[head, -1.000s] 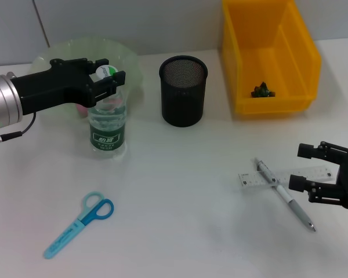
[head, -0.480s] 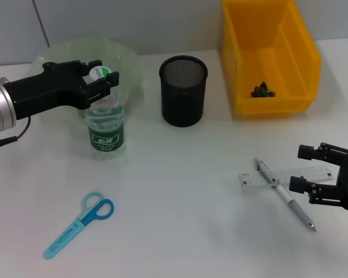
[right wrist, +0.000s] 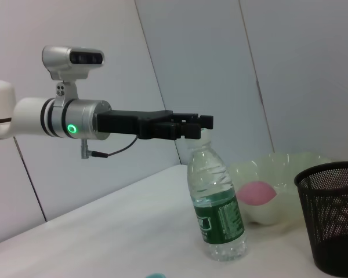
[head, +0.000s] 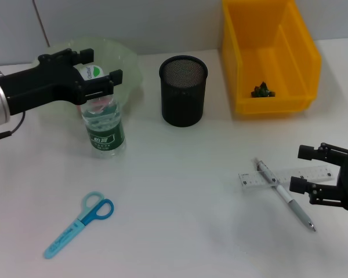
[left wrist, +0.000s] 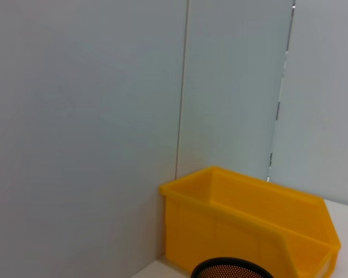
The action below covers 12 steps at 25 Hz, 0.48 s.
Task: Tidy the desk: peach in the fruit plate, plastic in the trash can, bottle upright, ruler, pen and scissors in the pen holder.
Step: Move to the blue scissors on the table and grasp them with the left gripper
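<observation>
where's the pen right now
In the head view the pen lies on the robot's right side of the table, crossing under the ruler, just beside the right gripper.

The left pincer hides the bottle neck and part of the fruit plate behind it. The right pincer is cut off by the picture's edge, and the small dark scrap in the yellow bin, well beyond it, is too small to identify.

The bottle stood upright before the fruit plate, left of the pen holder. The bin sat at back right. The scissors lay front left; the pen lay under the ruler at front right.
</observation>
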Each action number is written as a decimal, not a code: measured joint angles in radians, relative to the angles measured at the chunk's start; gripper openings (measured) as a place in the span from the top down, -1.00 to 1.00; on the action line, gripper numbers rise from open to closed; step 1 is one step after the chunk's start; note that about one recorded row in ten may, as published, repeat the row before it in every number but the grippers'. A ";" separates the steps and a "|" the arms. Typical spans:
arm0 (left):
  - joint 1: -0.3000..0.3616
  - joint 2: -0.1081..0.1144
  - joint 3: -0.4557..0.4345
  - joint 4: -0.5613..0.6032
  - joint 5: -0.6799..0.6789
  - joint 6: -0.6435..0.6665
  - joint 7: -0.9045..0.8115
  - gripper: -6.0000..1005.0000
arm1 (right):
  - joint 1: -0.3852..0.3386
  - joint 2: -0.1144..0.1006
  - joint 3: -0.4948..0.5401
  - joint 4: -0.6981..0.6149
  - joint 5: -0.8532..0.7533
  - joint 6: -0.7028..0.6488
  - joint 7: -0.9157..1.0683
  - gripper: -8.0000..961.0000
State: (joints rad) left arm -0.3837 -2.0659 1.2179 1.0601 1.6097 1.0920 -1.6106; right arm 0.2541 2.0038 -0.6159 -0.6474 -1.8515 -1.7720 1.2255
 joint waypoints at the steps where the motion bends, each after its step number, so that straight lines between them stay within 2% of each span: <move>1: 0.006 0.000 0.000 0.011 0.000 0.003 0.000 -0.44 | -0.001 0.001 0.001 0.000 0.000 0.000 0.000 -0.74; 4: 0.049 0.001 0.000 0.086 0.002 0.014 0.002 -0.61 | -0.005 0.004 0.003 0.000 0.000 -0.002 -0.003 -0.74; 5: 0.049 0.001 0.000 0.086 0.002 0.014 0.002 -0.61 | -0.005 0.004 0.003 0.000 0.000 -0.002 -0.003 -0.73; 6: 0.091 0.001 0.002 0.142 0.003 0.022 0.021 -0.61 | -0.005 0.004 0.003 0.000 0.000 -0.002 -0.004 -0.73; 8: 0.099 0.001 0.002 0.150 0.002 0.024 0.025 -0.61 | -0.007 0.004 0.003 0.000 0.003 -0.003 -0.005 -0.73; 9: 0.140 -0.001 0.001 0.184 -0.020 0.041 0.059 -0.61 | -0.007 0.004 0.003 0.000 0.004 -0.003 -0.005 -0.73; 10: 0.140 -0.001 0.001 0.184 -0.020 0.041 0.059 -0.61 | -0.008 0.005 0.003 0.000 0.005 -0.004 -0.006 -0.73; 12: 0.189 -0.001 0.001 0.191 -0.083 0.089 0.131 -0.61 | -0.010 0.006 0.004 -0.003 0.006 -0.004 -0.006 -0.73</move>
State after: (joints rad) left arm -0.1948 -2.0669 1.2185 1.2516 1.5267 1.1814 -1.4793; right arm 0.2443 2.0101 -0.6121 -0.6506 -1.8450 -1.7759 1.2192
